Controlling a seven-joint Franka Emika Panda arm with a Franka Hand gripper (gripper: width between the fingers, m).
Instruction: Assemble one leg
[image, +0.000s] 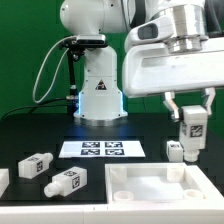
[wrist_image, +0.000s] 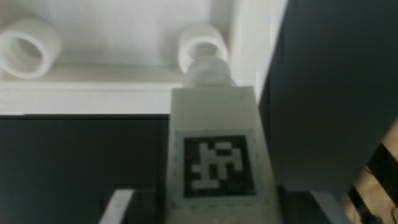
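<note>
My gripper (image: 191, 120) is shut on a white leg (image: 192, 130) with a black-and-white tag and holds it upright above the table, at the exterior view's right. In the wrist view the held leg (wrist_image: 215, 140) fills the middle, its narrow stub end pointing toward a round socket (wrist_image: 205, 45) of the large flat white square part (wrist_image: 107, 80). That part (image: 160, 192) lies at the front right. Another leg (image: 175, 151) lies on the table just left of the held one's lower end. Two more legs lie at the front left, one (image: 35, 166) farther back and one (image: 63, 182) nearer.
The marker board (image: 103, 149) lies flat in the middle of the black table. The robot base (image: 98, 95) stands behind it. A white block edge (image: 3, 180) shows at the far left.
</note>
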